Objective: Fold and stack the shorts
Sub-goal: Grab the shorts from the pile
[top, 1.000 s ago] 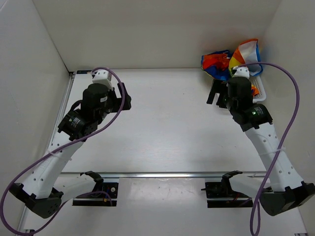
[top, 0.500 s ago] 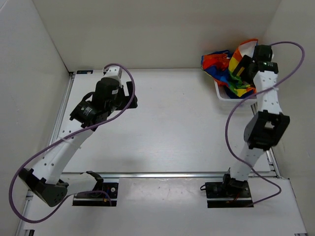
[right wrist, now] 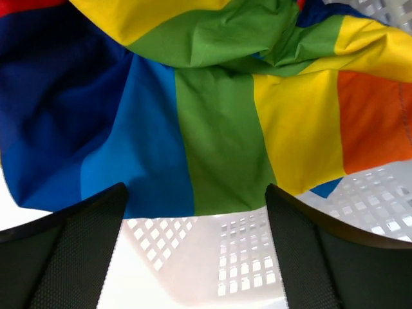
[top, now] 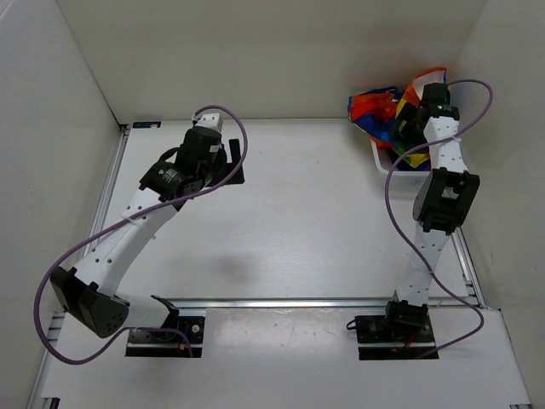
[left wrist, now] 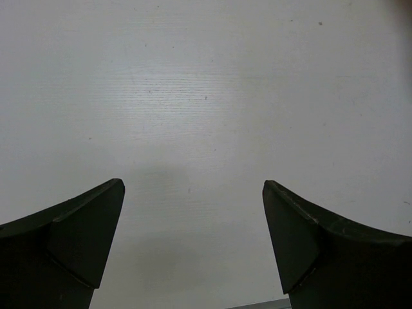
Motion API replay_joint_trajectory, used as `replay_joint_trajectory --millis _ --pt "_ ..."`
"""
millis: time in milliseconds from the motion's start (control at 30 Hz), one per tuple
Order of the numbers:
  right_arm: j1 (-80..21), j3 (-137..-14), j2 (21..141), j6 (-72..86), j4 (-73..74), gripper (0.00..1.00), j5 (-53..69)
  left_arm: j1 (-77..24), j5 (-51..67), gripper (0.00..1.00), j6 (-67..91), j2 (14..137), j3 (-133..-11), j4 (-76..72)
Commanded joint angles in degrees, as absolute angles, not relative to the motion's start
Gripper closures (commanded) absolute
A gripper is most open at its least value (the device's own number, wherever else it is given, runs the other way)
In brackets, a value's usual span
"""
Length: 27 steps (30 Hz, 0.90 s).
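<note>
The rainbow-striped shorts (top: 379,109) lie crumpled in the white mesh basket (top: 398,168) at the back right corner. My right gripper (top: 410,122) hangs over the basket, open and empty. In the right wrist view the shorts (right wrist: 219,122) fill the upper frame with blue, green, yellow and orange stripes. The right gripper (right wrist: 194,188) has its jaws wide apart just above the fabric's lower edge and the basket's mesh wall (right wrist: 244,257). My left gripper (top: 232,162) is open and empty over the bare table at the back left; it also shows in the left wrist view (left wrist: 192,183).
White walls close in the table at the back, left and right. The basket stands against the right wall. A metal rail (top: 289,302) runs across the near edge in front of the arm bases.
My right arm has swung from the table in front of the basket down and over the basket, above the shorts. My left arm has reached farther back and to the right.
</note>
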State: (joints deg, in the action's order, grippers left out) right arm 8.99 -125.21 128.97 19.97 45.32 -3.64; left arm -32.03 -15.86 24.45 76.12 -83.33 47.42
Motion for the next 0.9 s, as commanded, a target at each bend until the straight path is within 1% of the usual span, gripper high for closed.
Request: replay_joint_trajectory --millis 0,33,100,133,200,233,333,367,400,433,467,500,533,633,733,800,867 --pt "9.3 -124.1 128.8 18.6 42.4 0.12 -1.7 -31.8 -16.6 0.00 24.8 77.3 -85.3 48.4" --pt "9.3 -124.1 129.6 18.6 42.4 0.18 -1.7 -31.8 -16.1 0.00 24.8 78.0 -85.3 48.4" --pt "9.8 -124.1 130.2 18.6 42.4 0.27 0.3 -31.8 -16.1 0.00 25.4 78.0 -84.8 48.4" --pt "9.8 -124.1 130.3 19.3 42.4 0.36 3.3 -31.8 -16.1 0.00 25.4 78.0 -84.8 48.4" --pt "10.4 -124.1 130.8 20.0 41.8 0.43 6.1 -31.8 -16.1 0.00 25.4 78.0 -84.8 48.4" --pt "10.4 -124.1 130.8 20.0 41.1 0.54 6.8 -31.8 -16.1 0.00 25.4 78.0 -84.8 48.9" --pt "10.4 -125.2 130.8 20.6 41.1 0.71 7.7 -31.8 -16.1 0.00 25.4 78.0 -84.8 49.0" --pt "10.4 -125.2 130.1 20.6 41.1 0.74 7.7 -31.8 -16.1 0.00 25.4 78.0 -84.8 49.0" --pt "10.4 -125.2 129.2 20.6 41.1 0.71 7.7 -31.8 -15.6 0.00 25.9 78.0 -84.3 49.0" --pt "10.4 -125.2 128.6 20.6 41.1 0.59 6.6 -31.8 -15.6 0.00 25.9 78.0 -84.3 49.0" --pt "10.4 -124.5 128.0 20.6 41.1 0.32 5.9 -31.8 -15.6 0.00 25.9 78.0 -84.3 49.5" --pt "10.4 -123.7 126.3 20.0 41.1 0.22 4.9 -31.8 -15.6 0.00 25.9 78.0 -83.8 49.5" --pt "10.4 -121.4 125.4 19.3 40.6 0.17 4.0 -31.8 -15.6 0.00 25.9 77.4 -83.8 49.5" --pt "10.4 -114.8 121.3 18.4 39.3 0.12 0.7 -31.8 -14.2 0.00 25.8 77.4 -83.8 49.5" --pt "9.8 -108.3 117.3 17.0 36.0 0.12 -1.9 -31.8 -14.2 0.00 25.8 78.0 -83.8 49.5" --pt "9.8 -105.7 114.9 16.3 34.7 0.16 -3.5 -31.8 -13.6 0.00 25.8 78.6 -83.8 49.5" --pt "8.6 -104.2 114.2 15.1 34.0 0.17 -5.0 -31.8 -13.6 0.00 25.8 79.2 -83.8 49.5"
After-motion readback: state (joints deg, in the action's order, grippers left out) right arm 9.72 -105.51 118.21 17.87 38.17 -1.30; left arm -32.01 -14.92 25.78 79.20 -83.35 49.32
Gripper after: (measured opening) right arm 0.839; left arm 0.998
